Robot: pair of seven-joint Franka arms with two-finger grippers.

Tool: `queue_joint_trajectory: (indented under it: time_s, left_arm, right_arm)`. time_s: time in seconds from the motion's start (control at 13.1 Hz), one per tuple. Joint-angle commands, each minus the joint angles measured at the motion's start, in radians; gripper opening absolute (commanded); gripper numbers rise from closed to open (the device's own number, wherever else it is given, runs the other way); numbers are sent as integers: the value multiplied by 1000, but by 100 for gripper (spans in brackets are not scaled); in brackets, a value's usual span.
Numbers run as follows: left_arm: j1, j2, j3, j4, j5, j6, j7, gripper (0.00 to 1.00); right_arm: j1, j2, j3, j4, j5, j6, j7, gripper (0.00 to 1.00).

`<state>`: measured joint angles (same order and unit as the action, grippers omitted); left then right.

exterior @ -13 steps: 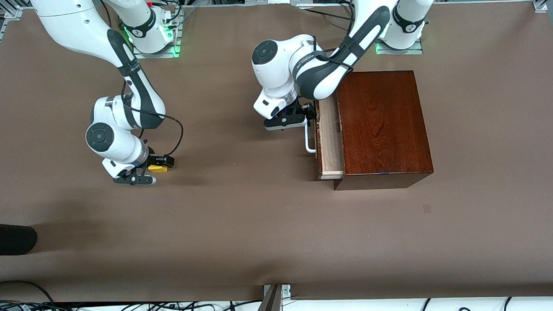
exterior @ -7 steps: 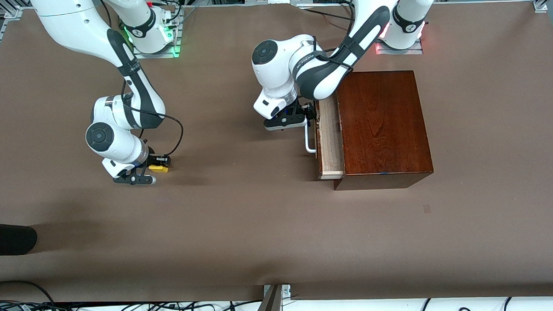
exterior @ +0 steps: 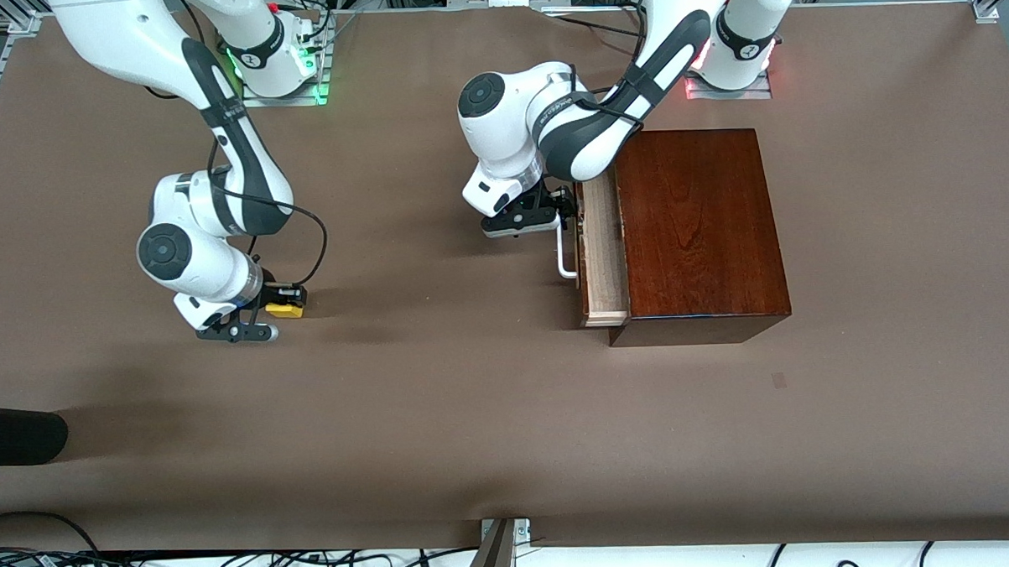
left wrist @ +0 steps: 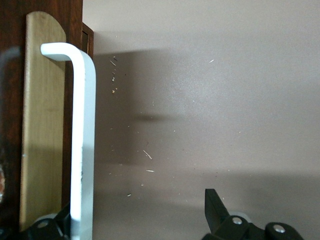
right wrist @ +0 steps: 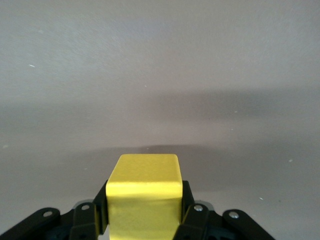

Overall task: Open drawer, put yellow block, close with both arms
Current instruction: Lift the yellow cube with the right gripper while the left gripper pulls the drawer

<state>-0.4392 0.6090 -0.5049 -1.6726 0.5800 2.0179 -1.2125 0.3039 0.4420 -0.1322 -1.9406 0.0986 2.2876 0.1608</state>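
Both arms bend low: right claw (right wrist: 144, 220) clamps yellow block (right wrist: 144, 197).

Bare brown table (exterior: 441, 386) between the 2 arms; nothing lies on it between the right gripper (exterior: 280, 306) and the drawer (exterior: 602, 255).

Drawer stands part-way out of the reddish-brown wooden box (exterior: 694, 226), toward the right arm's end. Pale tray is uncovered from above only in a narrow strip.

Left gripper (exterior: 562, 208) sits at the white handle (left wrist: 82, 135), jaws apart with the bar just beside 1 finger; wrist and forearm overhang the strip's part farthest from the front camera.

Right gripper is clamped on the yellow block (right wrist: 144, 197).
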Motion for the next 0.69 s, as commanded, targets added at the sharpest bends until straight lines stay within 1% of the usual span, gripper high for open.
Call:
queue_joint_trajectory:
  time_s: [0.0, 0.15, 0.23, 0.46, 0.61]
  left_arm:
    - [-115, 137, 25, 162, -46, 30, 71, 100]
    - [-113, 137, 25, 162, -46, 30, 71, 100]
    - [-115, 137, 25, 162, -46, 30, 71, 100]
    - [-115, 138, 25, 162, -46, 30, 71, 100]
    - [-115, 138, 25, 163, -49, 31, 71, 100]
  right_arm:
    - [0, -38, -4, 31, 4, -63, -37, 4]
    - [0, -74, -4, 38, 0, -85, -72, 4]
    - [0, -91, -6, 60, -3, -120, -84, 4]
    - [-3, -100, -15, 182, -4, -299, -109, 4]
    - [-6, -101, -17, 238, -2, -379, -118, 4]
